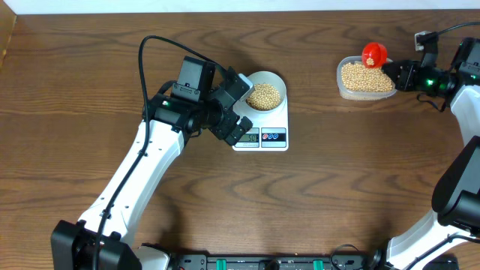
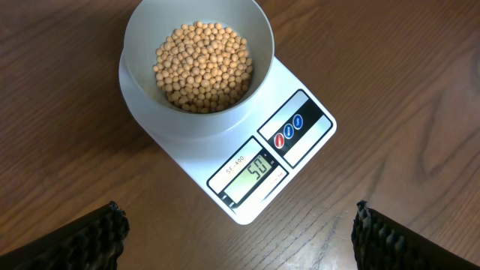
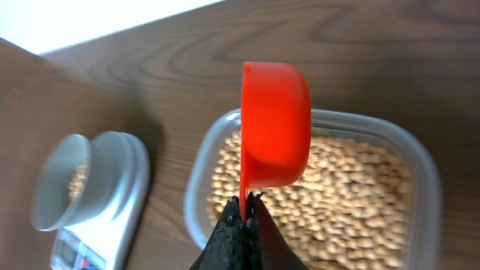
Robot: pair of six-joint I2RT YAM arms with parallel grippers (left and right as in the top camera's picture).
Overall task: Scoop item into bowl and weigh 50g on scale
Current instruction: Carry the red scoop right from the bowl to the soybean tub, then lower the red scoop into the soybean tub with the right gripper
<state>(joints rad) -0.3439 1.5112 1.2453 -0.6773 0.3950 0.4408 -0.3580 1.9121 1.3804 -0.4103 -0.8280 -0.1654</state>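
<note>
The pale bowl (image 2: 198, 67) stands on the white scale (image 2: 292, 161), and tan beans (image 2: 202, 66) fill its bottom. The scale's display (image 2: 251, 174) reads 50. My left gripper (image 2: 238, 232) hovers just short of the scale's near corner, open wide, nothing between its fingers (image 2: 82, 240). In the overhead view the bowl (image 1: 264, 93) and scale (image 1: 262, 135) sit mid-table beside the left gripper (image 1: 238, 112). My right gripper (image 3: 246, 206) is shut on the handle of a red scoop (image 3: 274, 124), held above a clear tub of beans (image 3: 352, 202). The scoop (image 1: 373, 54) hangs over the tub (image 1: 366, 78).
The clear rectangular tub sits at the back right of the wooden table (image 1: 337, 187). The table's far edge (image 1: 240, 9) runs close behind the tub and scale. The left arm (image 1: 142, 172) reaches diagonally from the front left.
</note>
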